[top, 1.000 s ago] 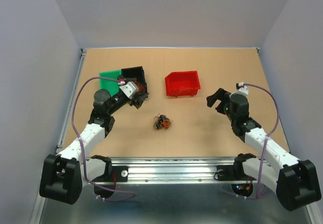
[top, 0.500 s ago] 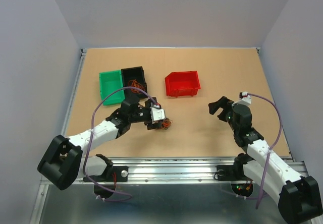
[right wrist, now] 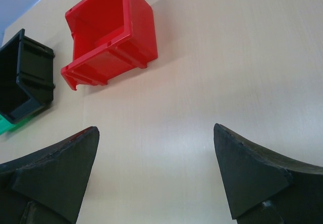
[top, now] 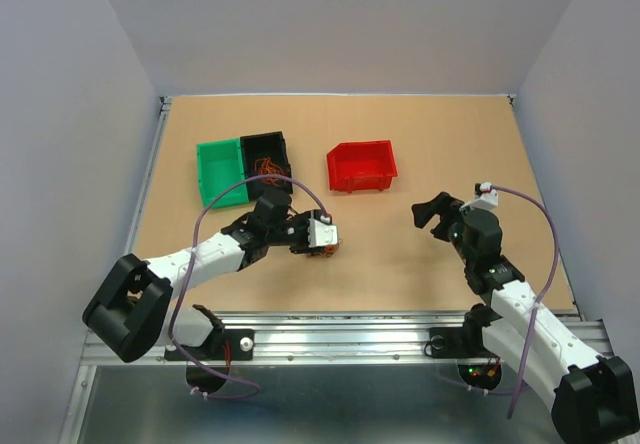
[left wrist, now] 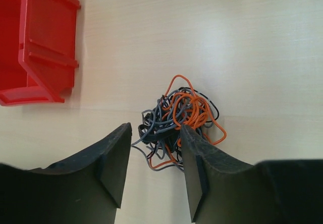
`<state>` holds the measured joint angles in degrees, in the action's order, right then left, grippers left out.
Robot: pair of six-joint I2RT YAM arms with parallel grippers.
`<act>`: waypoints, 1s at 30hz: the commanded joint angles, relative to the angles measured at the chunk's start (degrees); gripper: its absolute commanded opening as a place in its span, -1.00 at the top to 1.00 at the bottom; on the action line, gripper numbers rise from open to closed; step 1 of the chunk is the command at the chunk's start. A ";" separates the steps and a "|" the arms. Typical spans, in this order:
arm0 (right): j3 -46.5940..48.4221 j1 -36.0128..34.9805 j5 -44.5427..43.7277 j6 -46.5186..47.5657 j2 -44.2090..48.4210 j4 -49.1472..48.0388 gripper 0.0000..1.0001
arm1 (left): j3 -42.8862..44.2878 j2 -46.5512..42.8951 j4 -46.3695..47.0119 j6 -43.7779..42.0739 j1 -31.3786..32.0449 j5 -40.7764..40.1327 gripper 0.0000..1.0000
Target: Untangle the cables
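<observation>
Tan wood surface [top: 400, 264]. Cables [left wrist: 184, 110] lie knotted mid-surface, near red bin [left wrist: 35, 42]. Left gripper [left wrist: 155, 133] jaws spread, straddling the knot's near edge. Right gripper [right wrist: 155, 129] jaws wide apart, well apart from knot.

Readable markings: none. You will find no text, label, brand, number or sign legible in the top view or in either wrist view.
</observation>
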<state>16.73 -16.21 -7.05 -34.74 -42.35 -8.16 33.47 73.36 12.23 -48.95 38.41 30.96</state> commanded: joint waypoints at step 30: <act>-1.35 -0.32 1.16 1.26 -1.51 -4.14 -1.00 | 2.83 -3.75 -8.98 -5.37 4.56 1.22 -0.46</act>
<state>16.73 -16.21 -6.52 -34.28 -43.86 -8.45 33.78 69.41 5.82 -52.42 41.01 32.10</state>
